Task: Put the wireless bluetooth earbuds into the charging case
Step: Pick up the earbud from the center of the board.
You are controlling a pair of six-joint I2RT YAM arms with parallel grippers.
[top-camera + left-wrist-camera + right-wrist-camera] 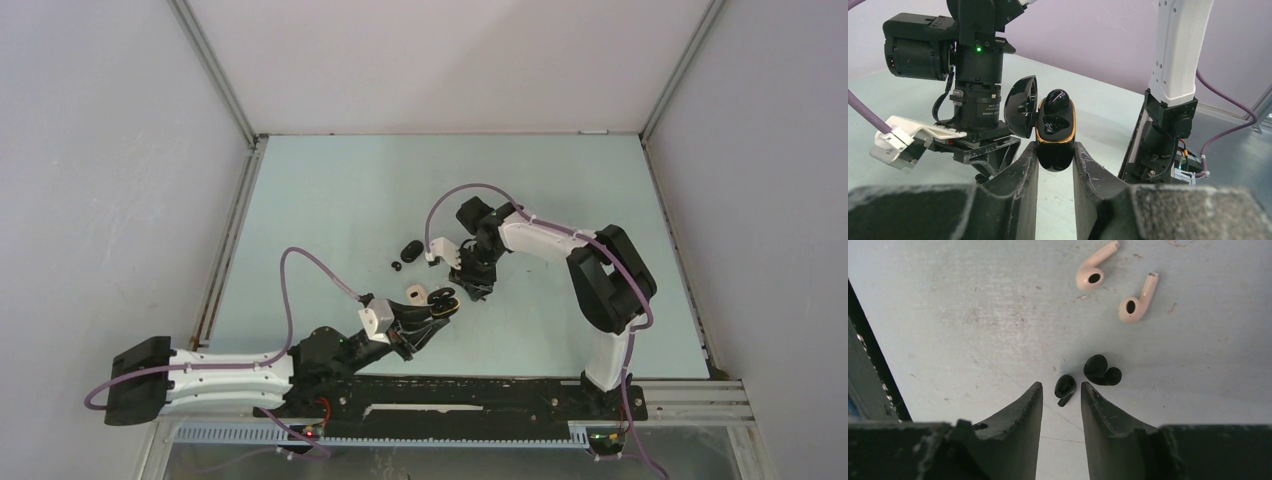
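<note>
Closest to the near edge of the table [330, 200], the left gripper [1055, 150] is clamped tight on the black charging case [1057, 135], one finger pressed to each side of its lower body. The case stands upright in that grip with a gold rim around its opening. Its lid [1020, 107] is swung wide open to the left in the left wrist view. One black earbud [1055, 101] already sits in the upper pocket, and the pocket below it looks empty. From above, a small cream piece [412, 293] shows just beside the held case, but it's too small to tell what it is. Just beyond the case, the right gripper [1061, 386] points straight down at the table. Its jaws are parted, straddling a loose black earbud [1065, 386] lying on the surface, with a sliver of daylight showing on either side of the bud. No pinch there. A second black earbud [1101, 371] lies just beside that one, up against the outside of one fingertip. Farther out in the right wrist view, two whitish stemmed earbuds [1094, 267] [1137, 299] rest near each other, well clear of the jaws. Farther back in the overhead view, a dark oval object [410, 247] lies with a smaller dark bit [397, 266] near it, and neither can be made out.
</note>
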